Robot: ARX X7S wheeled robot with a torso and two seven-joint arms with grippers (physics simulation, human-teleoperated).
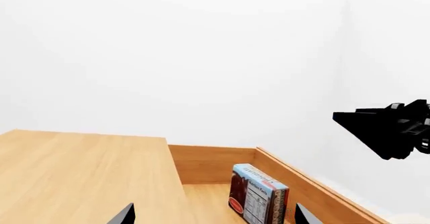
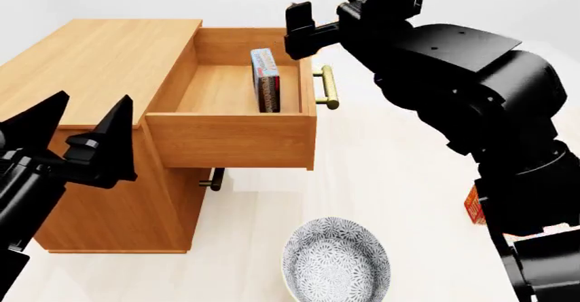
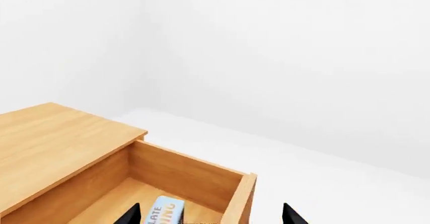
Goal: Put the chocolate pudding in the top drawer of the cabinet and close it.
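The chocolate pudding stands on its narrow edge inside the pulled-out top drawer of the cabinet. It shows its nutrition panel in the left wrist view and its light blue edge in the right wrist view. My right gripper hovers above the drawer near its brass handle, open and holding nothing. My left gripper is open and empty in front of the cabinet's near side, its fingertips wide apart.
A patterned grey bowl sits on the white floor in front of the cabinet. The lower drawer's small handle shows under the open drawer. A red-orange box peeks out behind my right arm. The right gripper appears in the left wrist view.
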